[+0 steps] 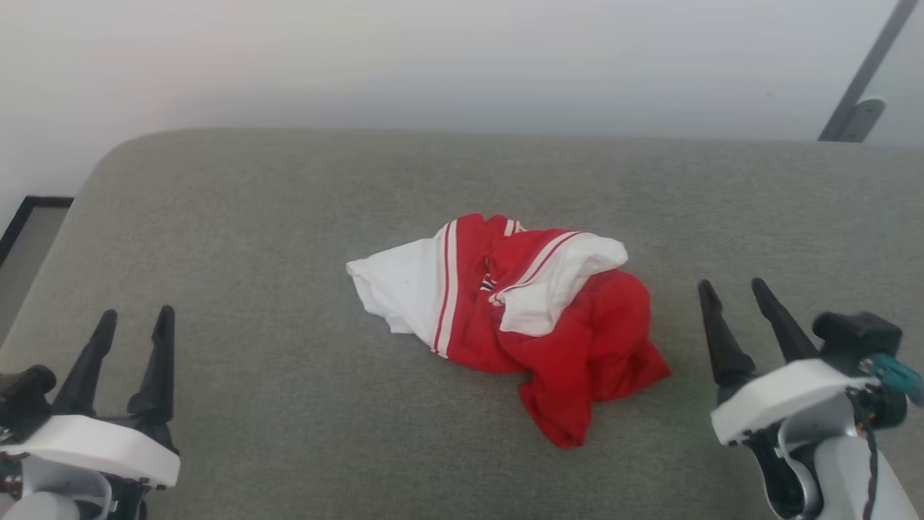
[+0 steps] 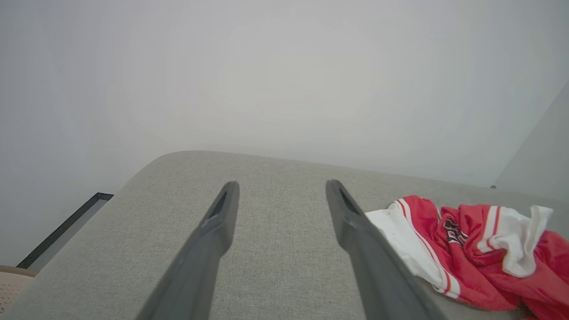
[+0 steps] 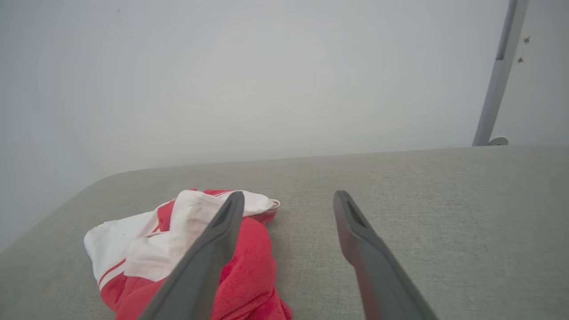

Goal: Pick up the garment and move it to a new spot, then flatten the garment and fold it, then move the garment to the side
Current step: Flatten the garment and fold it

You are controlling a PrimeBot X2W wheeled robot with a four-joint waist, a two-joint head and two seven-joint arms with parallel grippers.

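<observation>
The garment (image 1: 520,318) lies crumpled in a heap at the middle of the grey padded surface (image 1: 289,217), red cloth with white panels and striped trim. A bit of dark print shows among its folds (image 2: 453,229). My left gripper (image 1: 137,318) hovers open at the lower left, well clear of the heap. At the lower right my right gripper (image 1: 735,287) is open too, just right of the red cloth and not touching it. In the left wrist view the garment (image 2: 471,249) sits right of my open left gripper (image 2: 282,189). In the right wrist view the garment (image 3: 146,249) lies left of my open right gripper (image 3: 289,198).
The grey surface ends in a rounded far-left corner (image 1: 123,148) against a pale wall (image 1: 433,58). A grey metal pole with a foot (image 1: 859,94) stands at the back right. Dark-edged floor (image 1: 29,231) shows past the left edge.
</observation>
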